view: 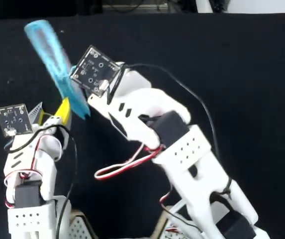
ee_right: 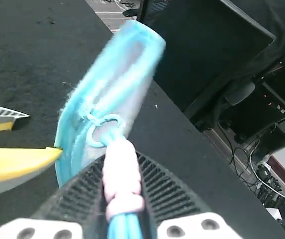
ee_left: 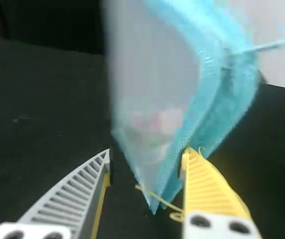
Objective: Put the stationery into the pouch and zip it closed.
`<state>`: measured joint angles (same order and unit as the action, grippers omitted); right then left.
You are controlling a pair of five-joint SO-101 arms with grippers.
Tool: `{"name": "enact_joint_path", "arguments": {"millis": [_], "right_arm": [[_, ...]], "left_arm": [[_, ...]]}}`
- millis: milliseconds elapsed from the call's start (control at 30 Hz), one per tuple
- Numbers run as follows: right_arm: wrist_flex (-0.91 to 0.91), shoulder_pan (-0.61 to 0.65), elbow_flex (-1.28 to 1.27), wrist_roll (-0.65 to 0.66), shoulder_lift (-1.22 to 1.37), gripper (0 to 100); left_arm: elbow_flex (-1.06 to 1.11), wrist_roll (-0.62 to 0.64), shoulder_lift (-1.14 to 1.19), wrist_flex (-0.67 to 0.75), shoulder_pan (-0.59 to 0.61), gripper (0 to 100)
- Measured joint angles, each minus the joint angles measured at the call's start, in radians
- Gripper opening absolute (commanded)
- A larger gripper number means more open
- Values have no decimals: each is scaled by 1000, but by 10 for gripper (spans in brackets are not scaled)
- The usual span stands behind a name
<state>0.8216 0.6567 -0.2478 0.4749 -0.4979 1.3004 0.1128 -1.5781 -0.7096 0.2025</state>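
Observation:
The light blue mesh pouch [view: 52, 55] is held up off the black table, slanting up and to the left. My right gripper [ee_right: 120, 154] is shut on the pink zip pull [ee_right: 120, 174] at the pouch's [ee_right: 117, 74] lower end. My left gripper [ee_left: 146, 154] is open beside the pouch's [ee_left: 182, 89] bottom corner, with its yellow finger [ee_left: 207, 194] touching the blue edge and its grey finger [ee_left: 77, 194] apart from it. Something pale pink [ee_left: 152, 119] shows blurred through the mesh. In the high view the left gripper [view: 51, 107] sits just under the pouch.
The black table [view: 241, 64] stretches wide to the right and back. The right arm's white body [view: 192, 159] with red and white wires [view: 122, 169] crosses the middle front. Beyond the table edge [ee_right: 182, 124] are dark equipment and cables.

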Motion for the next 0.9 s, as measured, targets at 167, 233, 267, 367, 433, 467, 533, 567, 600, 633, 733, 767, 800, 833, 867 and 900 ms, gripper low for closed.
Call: {"name": "enact_joint_path", "arguments": {"millis": [167,233,267,367,433,467,533,567,600,633,733,767,800,833,867,900], "right_arm": [[26,5,0,0,0,11],[43,17,0,0,0,11],[46,26,0,0,0,11],[48,35,0,0,0,11],[48,35,0,0,0,11],[48,35,0,0,0,11],[48,35,0,0,0,11],[48,35,0,0,0,11],[48,35,0,0,0,11],[48,35,0,0,0,11],[48,35,0,0,0,11],[48,35,0,0,0,11],[48,35,0,0,0,11],[48,35,0,0,0,11],[52,35,0,0,0,11],[60,35,0,0,0,11]], "left_arm": [[-43,-8,0,-98,-55,223],[-69,-8,-8,-163,-98,223],[-77,-8,-23,-189,-118,223],[-84,-9,-94,-203,-173,223],[-66,-12,-146,-153,-204,223],[-43,-26,-178,-115,-213,223],[32,-78,-212,-40,-230,223],[80,-101,-218,-6,-241,223],[124,-120,-222,25,-245,223],[164,-132,-229,57,-245,226],[226,-146,-232,132,-242,227],[229,-147,-232,149,-244,228],[230,-150,-232,167,-244,228],[230,-152,-232,184,-244,228],[230,-164,-232,199,-244,228],[230,-186,-232,212,-244,228]]}}
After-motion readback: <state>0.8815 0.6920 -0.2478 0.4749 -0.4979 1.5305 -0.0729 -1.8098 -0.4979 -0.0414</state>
